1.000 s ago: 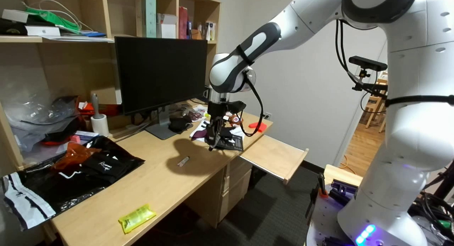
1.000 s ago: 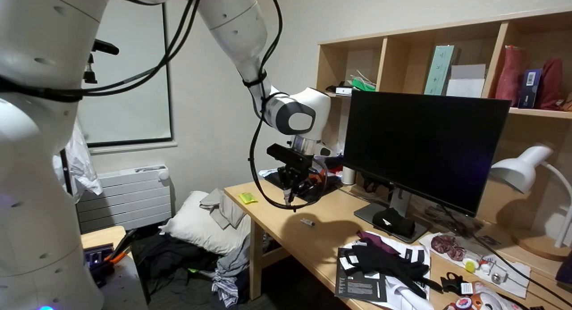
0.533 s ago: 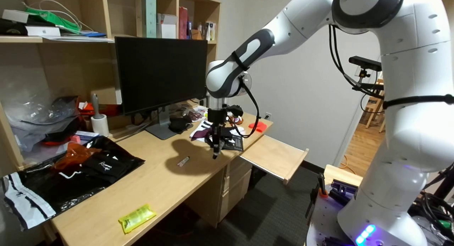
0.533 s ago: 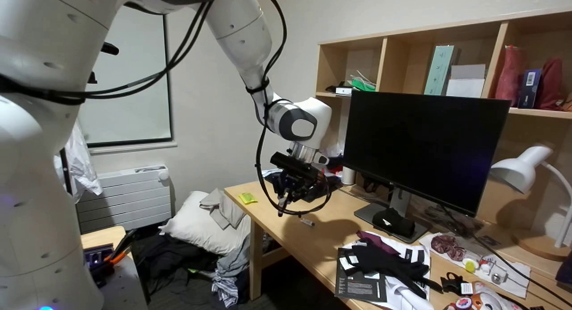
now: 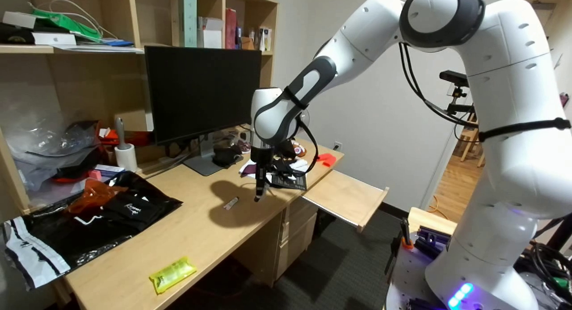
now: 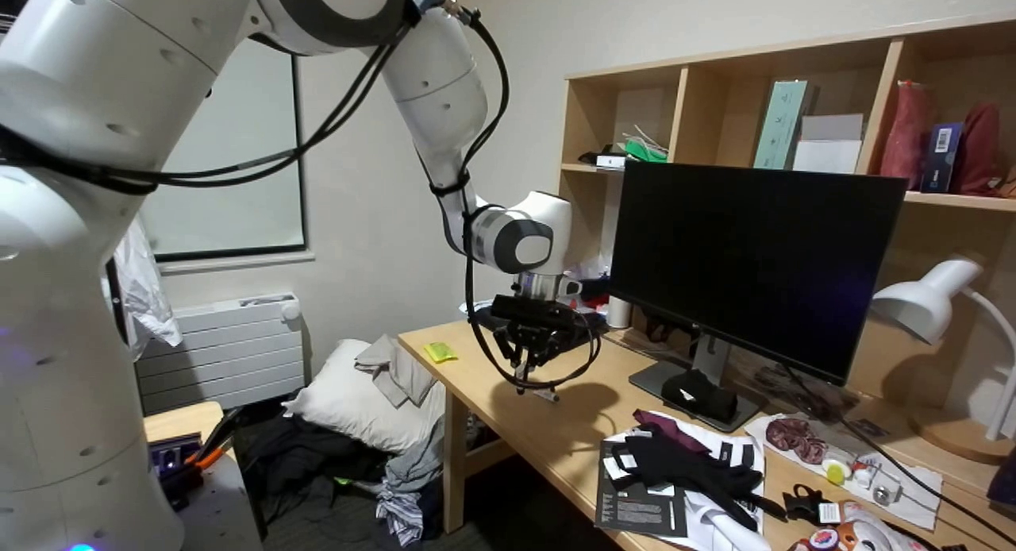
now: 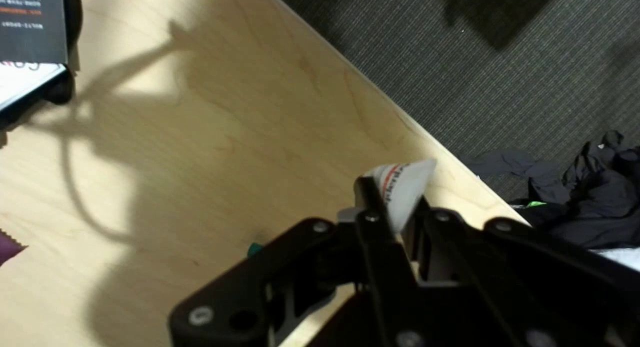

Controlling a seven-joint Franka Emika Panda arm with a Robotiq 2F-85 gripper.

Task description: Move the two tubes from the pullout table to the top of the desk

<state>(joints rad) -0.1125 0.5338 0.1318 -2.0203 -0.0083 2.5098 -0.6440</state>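
Gripper (image 7: 394,202) hangs above the desk (image 5: 192,220), near its front edge. Jaws nearly together, a whitish tube (image 7: 409,183) pinched between, its red stripe and dark lettering visible. Second tube (image 5: 231,203) lies on the desk, back from that edge. Pullout table (image 5: 344,196) juts from the desk's front, below the top.

Arm (image 5: 509,95) white, rounded, dotted with small grey ovals (image 6: 121,129); dark grey joint ring (image 5: 472,15); black cables (image 6: 504,82), black straps (image 5: 523,129). Lights (image 5: 460,295) on the base (image 5: 496,278) blue; gripper (image 7: 395,193) black, angular, with pale round screws (image 7: 201,315).
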